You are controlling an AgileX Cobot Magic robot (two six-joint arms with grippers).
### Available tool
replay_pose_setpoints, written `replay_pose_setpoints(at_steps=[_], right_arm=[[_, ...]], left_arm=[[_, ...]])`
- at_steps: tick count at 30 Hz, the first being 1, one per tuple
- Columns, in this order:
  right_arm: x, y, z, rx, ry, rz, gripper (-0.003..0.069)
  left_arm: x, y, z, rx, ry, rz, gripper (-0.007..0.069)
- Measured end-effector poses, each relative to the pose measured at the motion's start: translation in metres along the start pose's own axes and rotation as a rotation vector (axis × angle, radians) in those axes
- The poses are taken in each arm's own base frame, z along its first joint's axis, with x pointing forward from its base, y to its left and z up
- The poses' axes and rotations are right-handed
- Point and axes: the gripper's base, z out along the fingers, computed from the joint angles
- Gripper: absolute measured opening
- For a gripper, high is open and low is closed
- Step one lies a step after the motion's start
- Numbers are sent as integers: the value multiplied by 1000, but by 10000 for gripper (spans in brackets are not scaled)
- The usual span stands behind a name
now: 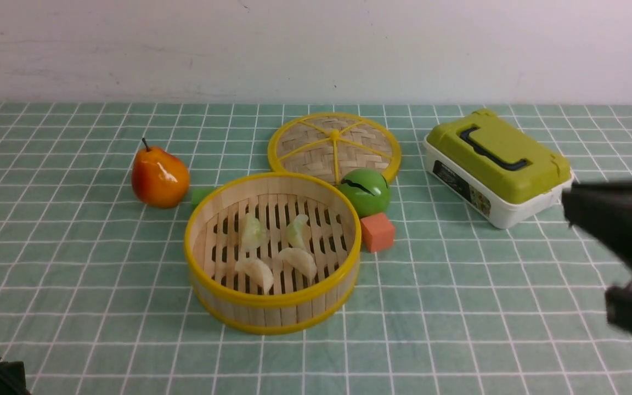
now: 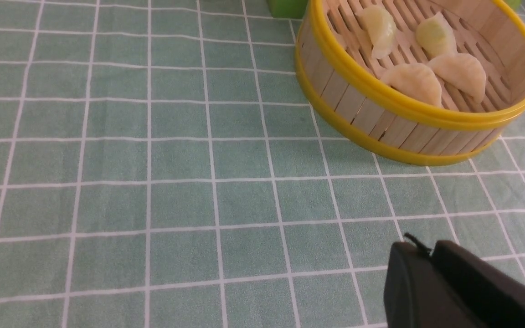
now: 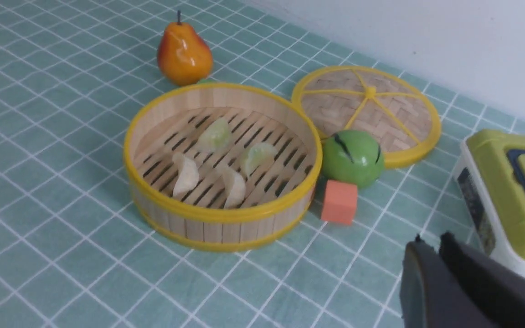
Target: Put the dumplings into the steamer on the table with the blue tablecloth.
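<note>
The round bamboo steamer [image 1: 272, 314] stands mid-table on the teal grid tablecloth [image 1: 74, 263]. Several pale dumplings lie on its slatted floor, among them one at the back left [image 1: 253, 230], one at the back right [image 1: 297, 230] and one at the front [image 1: 257, 272]. The wrist views show the same steamer [image 2: 372, 123] [image 3: 217, 228] with dumplings [image 2: 415, 79] [image 3: 185, 175] inside. My left gripper [image 2: 426, 248] hovers over bare cloth in front of the steamer, shut and empty. My right gripper [image 3: 431, 241] [image 1: 568, 204] is at the right, away from the steamer, shut and empty.
A pear [image 1: 159, 175] sits left of the steamer. The woven lid [image 1: 334, 145] lies behind it, with a green ball [image 1: 366, 192] and an orange cube [image 1: 377, 231] at its right. A white box with a green lid [image 1: 494, 164] stands near the right gripper.
</note>
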Motion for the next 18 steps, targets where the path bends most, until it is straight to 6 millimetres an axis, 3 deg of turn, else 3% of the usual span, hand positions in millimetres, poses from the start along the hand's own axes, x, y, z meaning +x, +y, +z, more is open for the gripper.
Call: replay_pose_setpoints(at_steps=[1, 3, 6, 13, 18], right_arm=[[4, 0, 0, 0, -2, -3, 48], [47, 1, -3, 7, -11, -95, 48], [79, 2, -17, 16, -53, -176, 46], [114, 2, -36, 18, -114, -24, -20], [134, 4, -32, -5, -113, 92, -20]], left_arm=[[0, 0, 0, 0, 0, 0, 52], [0, 0, 0, 0, 0, 0, 56], [0, 0, 0, 0, 0, 0, 58], [0, 0, 0, 0, 0, 0, 59], [0, 0, 0, 0, 0, 0, 64]])
